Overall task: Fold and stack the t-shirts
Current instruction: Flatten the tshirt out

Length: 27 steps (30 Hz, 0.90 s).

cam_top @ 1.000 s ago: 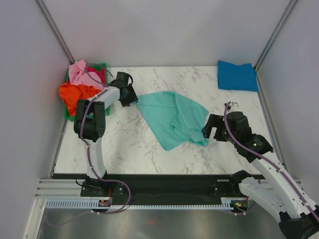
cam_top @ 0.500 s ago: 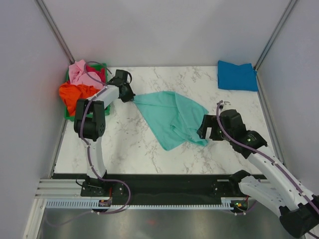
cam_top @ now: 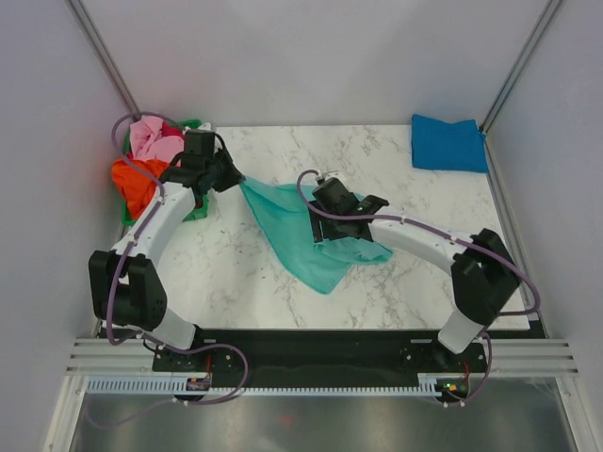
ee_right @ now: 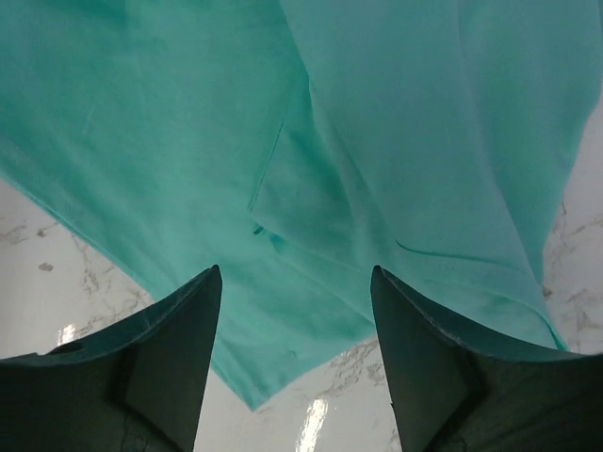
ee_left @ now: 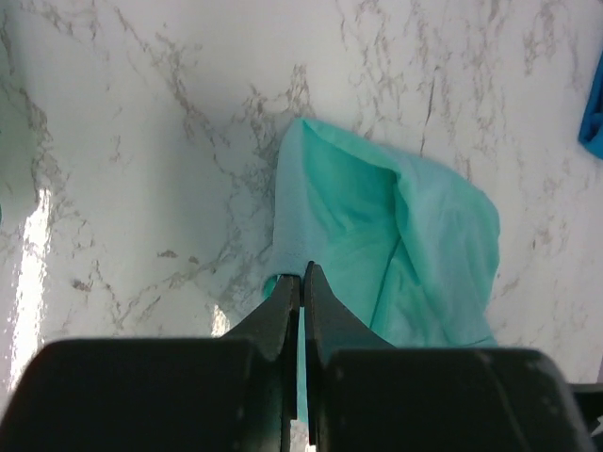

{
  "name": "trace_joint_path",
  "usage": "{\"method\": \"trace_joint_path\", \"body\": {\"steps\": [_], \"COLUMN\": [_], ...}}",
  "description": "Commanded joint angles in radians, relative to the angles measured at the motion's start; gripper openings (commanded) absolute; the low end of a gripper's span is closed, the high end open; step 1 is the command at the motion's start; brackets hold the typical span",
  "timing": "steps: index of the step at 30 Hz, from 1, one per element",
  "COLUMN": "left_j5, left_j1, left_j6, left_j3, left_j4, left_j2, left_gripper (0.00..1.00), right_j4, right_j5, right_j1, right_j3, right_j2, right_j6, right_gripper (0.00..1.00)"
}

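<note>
Mint-teal t-shirt (cam_top: 300, 240): centre of frame on marble table (cam_top: 236, 278), rumpled, not folded yet; thin soft knit, loose creases, one flap doubled over.
Blue t-shirt (cam_top: 448, 143): upper right corner, flat neat rectangle. I'd call that 1 done.
Other t-shirts (cam_top: 137, 169): orange, pink, bit of red, bunched in green crate (cam_top: 193, 122), upper left; all to do.
Left gripper (ee_left: 301, 282): pinched tight on mint-teal t-shirt's upper-left corner.
Right gripper (ee_right: 297, 358): jaws apart over shirt's middle, nothing betw. them.
Progress: early, I reckon.
</note>
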Motion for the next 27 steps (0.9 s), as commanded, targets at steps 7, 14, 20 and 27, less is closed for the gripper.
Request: {"method": "trace_joint_path", "body": {"steps": [7,14,20,27], "left_j5": [0.024,0.027,0.035,-0.021], "left_j1": [-0.001,-0.001,-0.001,-0.001], "left_j6": [0.048,0.051,0.066,0.178], "left_j3": [-0.136,-0.138,-0.106,0.046], "left_j4": [-0.033,-0.033,-0.057,-0.195], "left_j2": [-0.083,-0.089,-0.122,-0.314], "left_gripper": [0.02,0.02,0.02,0.02], "right_j4": [0.034,0.03,-0.022,-0.144], "right_j5": [0.075,0.101,0.161,0.27], "right_j1": [0.048,0.048,0.034,0.016], "right_j3": [0.177,0.204,0.226,0.273], "right_j2": [0.254,0.352,0.315,-0.026], "right_j6": [-0.036,-0.04,-0.072,-0.14], "right_gripper": [0.59,0.42,0.0,0.0]}}
